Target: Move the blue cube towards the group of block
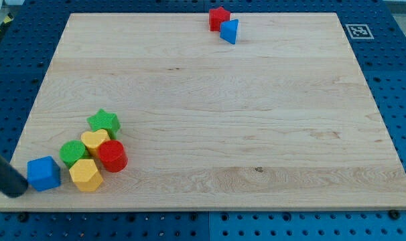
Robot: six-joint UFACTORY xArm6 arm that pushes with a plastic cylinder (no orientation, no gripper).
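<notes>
While my tip [19, 191] touches blue cube [43, 173] | cluster [96, 150] just right

Bright, even light (soft shadows), sharp.

A pale wooden board [210, 107] lies on a blue pegboard table [397, 80]. Near its bottom-left corner sits a blue cube [43, 173], just left of a tight cluster: green star [104, 122], yellow heart [94, 140], green round block [73, 152], red cylinder [112, 155] and yellow hexagon [85, 175]. At the top edge (well apart from these) a red block [219, 18] touches a blue triangle [230, 31].
</notes>
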